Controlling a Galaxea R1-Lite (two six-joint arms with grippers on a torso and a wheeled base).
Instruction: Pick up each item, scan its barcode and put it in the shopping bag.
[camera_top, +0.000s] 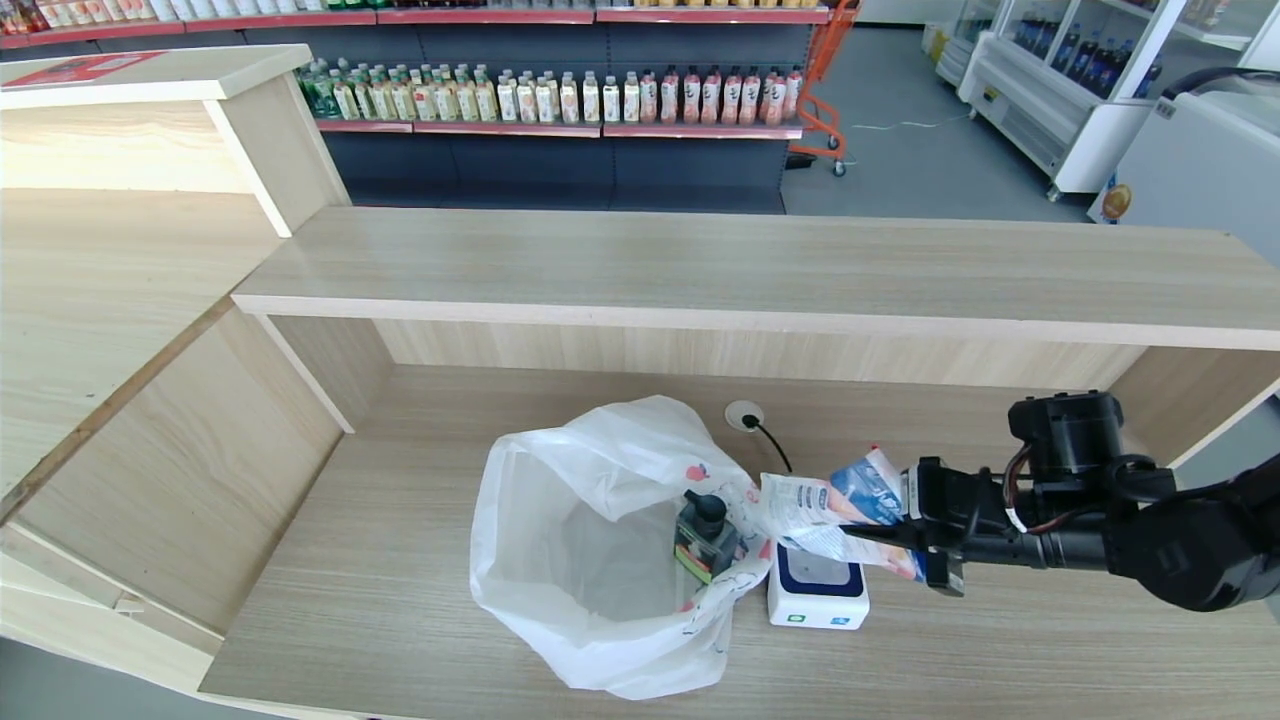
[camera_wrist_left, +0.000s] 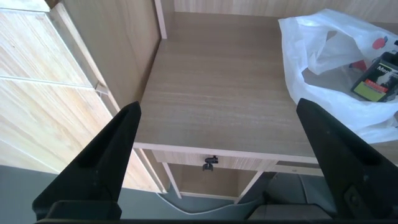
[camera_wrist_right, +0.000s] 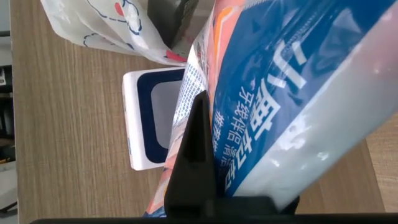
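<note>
My right gripper (camera_top: 885, 535) is shut on a blue, white and orange dental floss packet (camera_top: 830, 505), holding it in the air just above the white scanner (camera_top: 818, 592) with its dark blue window. Up close, the packet (camera_wrist_right: 292, 93) hangs over the scanner (camera_wrist_right: 146, 118), with one finger (camera_wrist_right: 196, 155) pressed against it. The white shopping bag (camera_top: 590, 545) stands open to the left of the scanner, with a dark bottle with a black cap (camera_top: 705, 535) inside. My left gripper (camera_wrist_left: 217, 155) is open, off the counter's near left corner; the bag (camera_wrist_left: 329, 68) and the bottle (camera_wrist_left: 376, 78) lie beyond it.
The wooden counter (camera_top: 450, 610) is walled at the back and left by a raised ledge (camera_top: 760, 270). A black cable (camera_top: 772, 445) runs from a round grommet behind the bag. Shelves of bottles stand across the aisle.
</note>
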